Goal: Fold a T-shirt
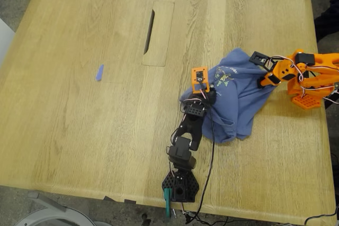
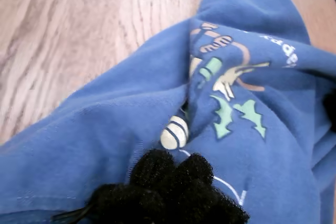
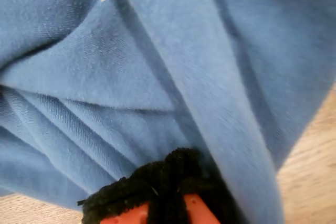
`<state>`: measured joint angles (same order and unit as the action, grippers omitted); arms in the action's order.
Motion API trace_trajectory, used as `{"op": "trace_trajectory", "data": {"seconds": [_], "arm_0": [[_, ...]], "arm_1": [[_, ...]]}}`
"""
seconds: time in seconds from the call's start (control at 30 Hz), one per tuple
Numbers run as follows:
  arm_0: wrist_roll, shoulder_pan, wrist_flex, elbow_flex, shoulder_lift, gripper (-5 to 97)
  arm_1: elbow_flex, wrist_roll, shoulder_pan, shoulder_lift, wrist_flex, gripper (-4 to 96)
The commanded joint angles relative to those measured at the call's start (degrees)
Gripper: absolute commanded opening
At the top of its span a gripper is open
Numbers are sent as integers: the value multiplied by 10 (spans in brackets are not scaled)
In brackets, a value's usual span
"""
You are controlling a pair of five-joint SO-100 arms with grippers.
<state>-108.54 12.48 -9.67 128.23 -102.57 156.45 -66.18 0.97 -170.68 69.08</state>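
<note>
- Wooden counter (image 1: pixel 79 104): broad and pale, with a slotted inset panel (image 1: pixel 157 33) near its middle.
- T-shirt (image 1: pixel 238 96): slate-blue, heaped in a crumpled mound toward the exterior view's right, printed chest figures facing up, nowhere near flat.
- Black arm (image 1: pixel 185 146): based at the counter's near edge, reaching up to the mound's side at the exterior view's left; first claw (image 2: pixel 168 174) at its tip, dark padded tips pressed into the cloth just below the print, seemingly pinching a fold, though the jaw gap is hidden, so cannot tell for sure.
- Orange arm (image 1: pixel 302 75): coming in from the exterior view's right; second claw (image 3: pixel 170 182) buried in deep folds at the opposite side, closure likewise not readable.
- Small blue scrap (image 1: pixel 99 72): lying alone, well apart from the shirt.
- Step in hand, judged: still spreading, not folding. Next move calls for drawing the two gripped edges apart and laying the cloth flat before any crease.
</note>
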Motion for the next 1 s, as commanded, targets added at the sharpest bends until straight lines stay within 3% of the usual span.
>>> {"op": "trace_trajectory", "data": {"seconds": [0.0, 0.27, 0.53, 0.73, 0.97], "arm_0": [[-2, -62, 13, -5, -9, -2], [1, -163, 12, -10, -19, -2], [4, -209, -18, -40, -49, -2], [14, -154, -126, -114, -101, -2], [23, -34, -208, -214, -105, -2]], "arm_1": [[-37, -4, 41, -31, 40, 0], [-86, -7, 176, -55, 122, 0], [-111, -14, 232, -53, 98, 0], [-166, -26, 166, -15, 54, 0], [-236, -42, 82, 126, -69, 0]]}}
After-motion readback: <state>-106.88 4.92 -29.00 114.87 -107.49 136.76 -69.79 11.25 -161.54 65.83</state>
